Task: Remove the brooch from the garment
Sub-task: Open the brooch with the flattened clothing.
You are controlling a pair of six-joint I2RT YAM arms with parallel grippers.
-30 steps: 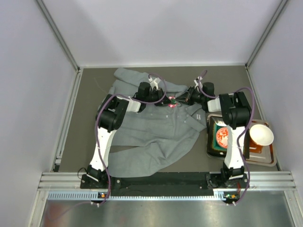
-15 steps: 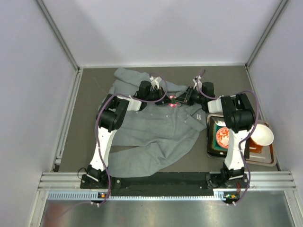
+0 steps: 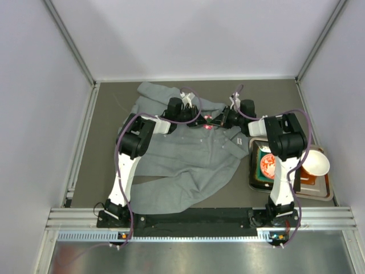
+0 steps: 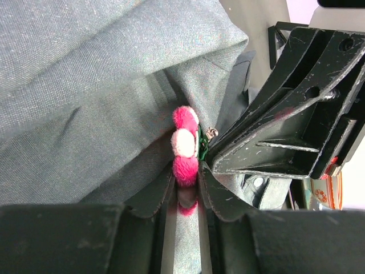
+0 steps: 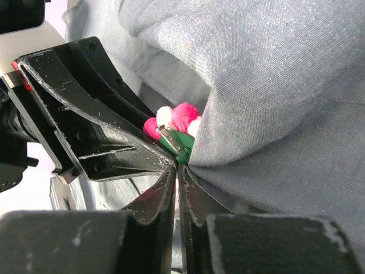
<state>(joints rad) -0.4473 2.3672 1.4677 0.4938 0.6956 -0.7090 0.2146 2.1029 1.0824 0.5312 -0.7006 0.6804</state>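
**Student:** Where is the brooch [image 4: 185, 142]?

**Tutor:** On a fold of the grey shirt [image 4: 85, 85], its lower petal nipped by the left gripper [image 4: 186, 182]. The right gripper [image 5: 178, 171], jaws pressed together, sits just below it. That gripper should anchor the shirt while the left draws away gently.

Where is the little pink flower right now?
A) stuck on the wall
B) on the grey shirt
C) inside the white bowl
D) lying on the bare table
B: the pink flower brooch sits against the folds of the grey shirt, far from the white bowl off to the right.
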